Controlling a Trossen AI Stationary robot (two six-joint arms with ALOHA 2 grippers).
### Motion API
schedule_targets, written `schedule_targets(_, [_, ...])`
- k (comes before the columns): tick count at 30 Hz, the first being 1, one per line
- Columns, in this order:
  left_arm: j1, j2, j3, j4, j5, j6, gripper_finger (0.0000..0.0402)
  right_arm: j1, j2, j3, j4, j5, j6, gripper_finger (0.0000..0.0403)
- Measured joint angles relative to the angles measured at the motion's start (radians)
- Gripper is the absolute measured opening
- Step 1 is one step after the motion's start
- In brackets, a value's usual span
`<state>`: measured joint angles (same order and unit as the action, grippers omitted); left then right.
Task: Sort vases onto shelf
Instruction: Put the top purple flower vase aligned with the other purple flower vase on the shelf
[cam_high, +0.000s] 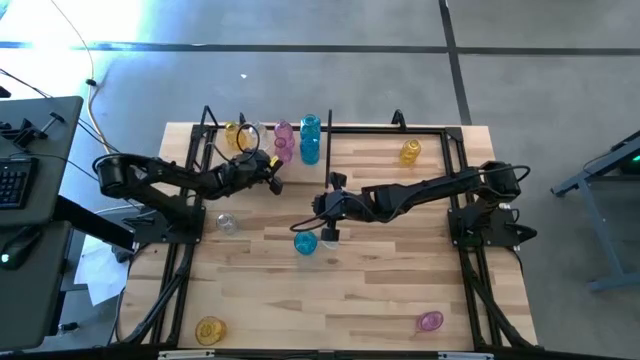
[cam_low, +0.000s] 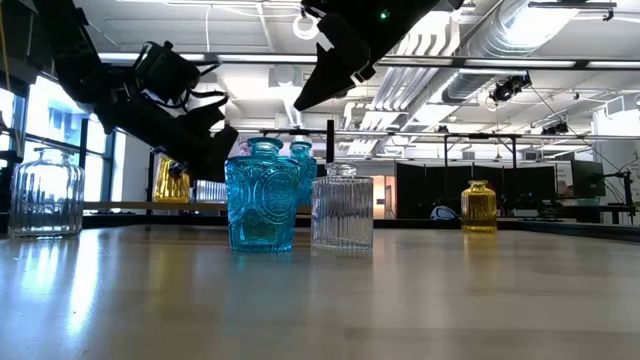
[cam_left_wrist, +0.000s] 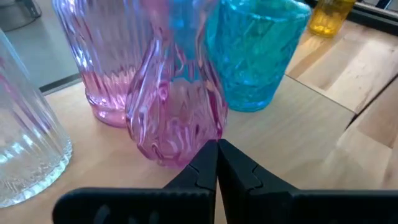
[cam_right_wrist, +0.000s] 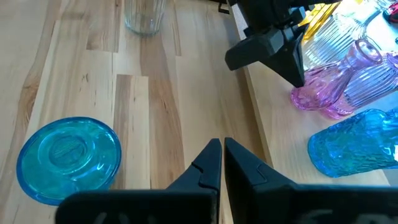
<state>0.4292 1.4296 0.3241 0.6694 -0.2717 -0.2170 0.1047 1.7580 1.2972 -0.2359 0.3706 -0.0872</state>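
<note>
1. My right end effector (cam_high: 328, 232) hangs over the middle of the pale wood surface (cam_high: 380, 290) with its fingers (cam_right_wrist: 210, 163) pressed together and nothing between them – clenched, empty.
2. The squat teal-blue embossed glass vase (cam_high: 305, 242) stands just beside that end effector, on the side away from the shelf. The right wrist view looks down onto its round top (cam_right_wrist: 68, 158), a little off to one side of the fingertips. A ribbed clear glass jar (cam_low: 342, 206) stands right next to it.
3. That vase is upright, so its long axis is vertical; I judge the right arm clearly nearer to it than the left. I would have to open the fingers and shift sideways over it before coming down.
4. My left end effector (cam_high: 272, 182) sits at the black rod-frame shelf (cam_high: 450, 135), fingers (cam_left_wrist: 205, 167) closed on nothing, tips just short of the twisted pink glass vase (cam_left_wrist: 177, 115).
5. Already lined up along the shelf: a yellow vase (cam_high: 233, 133), a second pink ribbed vase (cam_high: 284, 132), and a tall teal-blue vase (cam_high: 309, 139), with another yellow jar (cam_high: 410, 151) past the divider.
6. Not yet sorted – a clear vase (cam_high: 227, 223) near the left arm, plus a yellow vase (cam_high: 209, 329) and a pink vase (cam_high: 430, 321) at the near edge.
</note>
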Motion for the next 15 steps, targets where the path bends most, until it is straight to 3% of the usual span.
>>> schedule_targets(15, [0.048,0.000,0.000,0.011,0.037,0.007,0.0000,0.000,0.000,-0.003,-0.001,0.000,0.002,0.0000])
